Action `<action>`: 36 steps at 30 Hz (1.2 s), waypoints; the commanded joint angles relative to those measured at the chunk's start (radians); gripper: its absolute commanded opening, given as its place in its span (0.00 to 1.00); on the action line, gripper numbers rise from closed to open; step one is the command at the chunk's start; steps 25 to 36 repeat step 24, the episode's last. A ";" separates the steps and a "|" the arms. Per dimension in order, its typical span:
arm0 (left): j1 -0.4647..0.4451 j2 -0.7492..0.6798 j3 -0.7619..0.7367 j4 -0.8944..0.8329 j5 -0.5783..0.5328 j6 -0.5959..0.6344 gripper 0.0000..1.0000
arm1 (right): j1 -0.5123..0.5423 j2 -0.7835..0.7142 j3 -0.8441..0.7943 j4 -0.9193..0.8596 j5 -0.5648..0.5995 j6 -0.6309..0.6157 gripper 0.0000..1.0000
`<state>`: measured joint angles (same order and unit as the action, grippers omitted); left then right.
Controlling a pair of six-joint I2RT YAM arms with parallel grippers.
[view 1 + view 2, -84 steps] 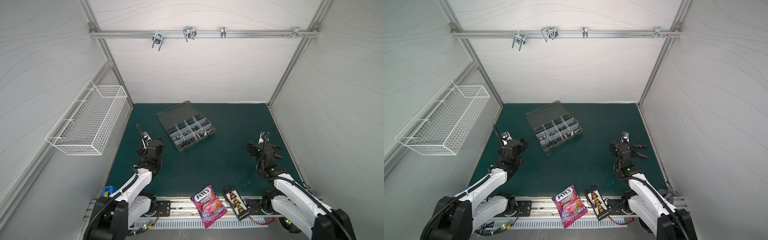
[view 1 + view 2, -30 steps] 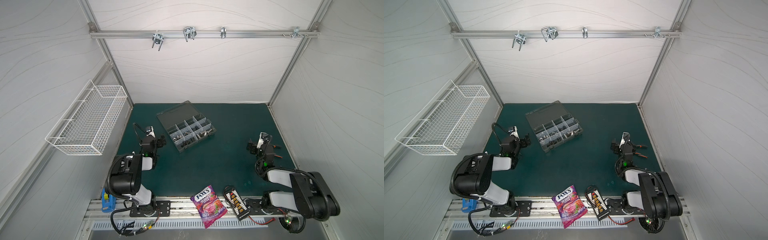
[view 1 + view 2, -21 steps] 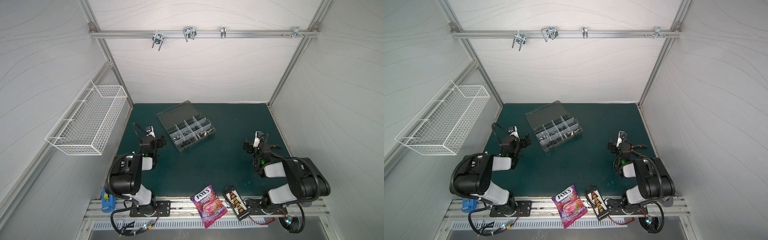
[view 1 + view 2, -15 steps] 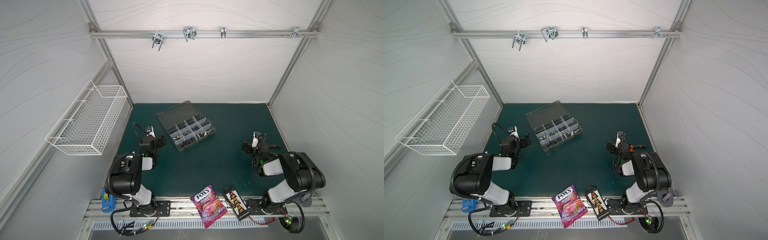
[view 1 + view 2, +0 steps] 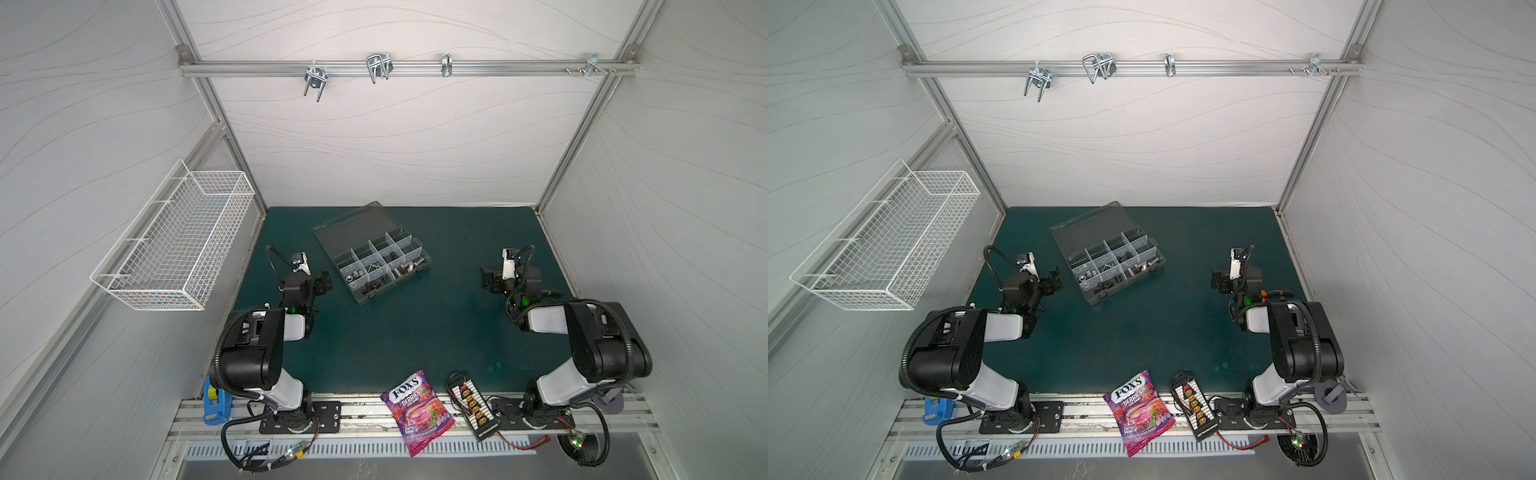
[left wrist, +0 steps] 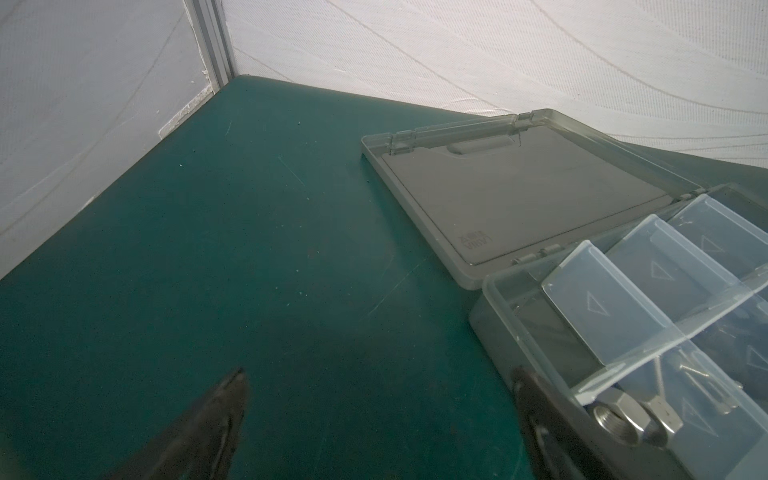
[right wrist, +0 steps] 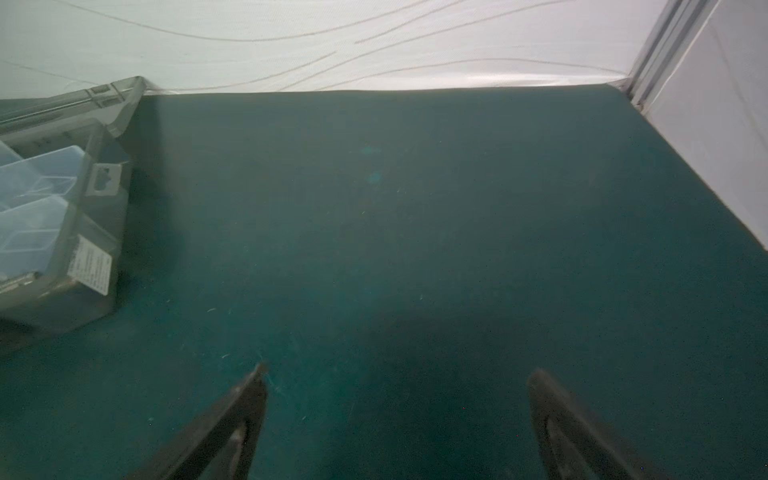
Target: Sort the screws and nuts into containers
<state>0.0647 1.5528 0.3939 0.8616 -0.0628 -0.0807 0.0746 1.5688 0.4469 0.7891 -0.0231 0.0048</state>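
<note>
Both jaws hanging spread, empty; left gripper (image 5: 324, 283) sitting nearer, containers (image 5: 379, 244) lying at its 2 o'clock; right gripper (image 5: 488, 283) idling well apart.

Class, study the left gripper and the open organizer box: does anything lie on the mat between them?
Nothing visible does. The left gripper, jaws open, sits beside the organizer box, one finger close to its wall in the wrist view; only bare green mat lies between.

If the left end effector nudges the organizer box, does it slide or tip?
Probably slides: the organizer box sits low on the flat mat. Thin translucent plastic, so likely light. Its open lid lies flat, likely resisting tipping.
</note>
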 commanded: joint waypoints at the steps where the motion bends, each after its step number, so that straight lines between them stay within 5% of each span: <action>1: 0.004 -0.005 0.008 0.014 0.008 0.007 1.00 | -0.009 0.006 0.016 -0.030 -0.078 -0.025 0.99; 36: 0.004 -0.002 0.011 0.010 0.019 0.012 1.00 | -0.009 0.005 0.016 -0.030 -0.077 -0.026 0.99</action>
